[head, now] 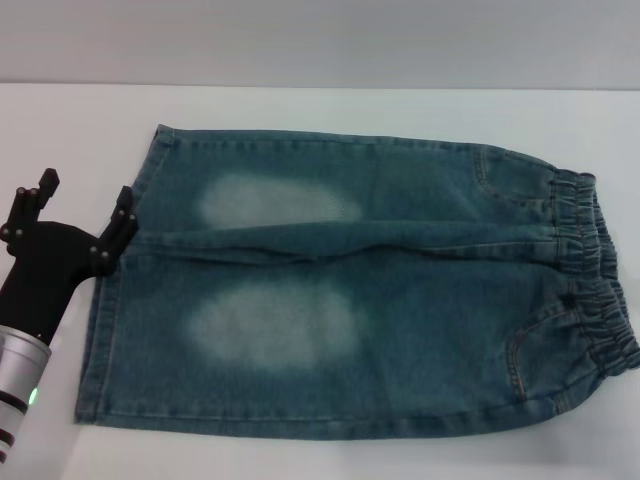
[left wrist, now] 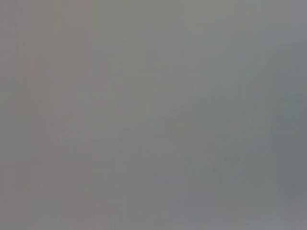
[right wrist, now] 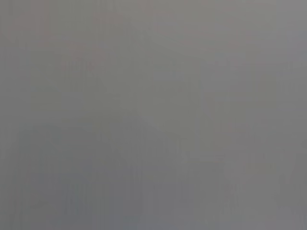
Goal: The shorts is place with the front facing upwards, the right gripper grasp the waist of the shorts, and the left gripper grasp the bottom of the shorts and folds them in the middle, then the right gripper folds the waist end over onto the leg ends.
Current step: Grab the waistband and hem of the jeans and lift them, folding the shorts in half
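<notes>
Head view has my left gripper [head: 85,205] sitting spread apart and holding nothing, right at the 9 o'clock edge of the shorts [head: 340,300], one fingertip just over the leg hems. The shorts lie flat, front up, on the white tabletop [head: 300,110], with the bottom of the shorts [head: 115,290] at 9 and the waist [head: 595,270] at 3. My right gripper isn't showing anywhere, and both wrist views are plain grey. Worry: I could pinch only the top denim layer, or nab one leg, so the fold drags crooked and bunches up.
</notes>
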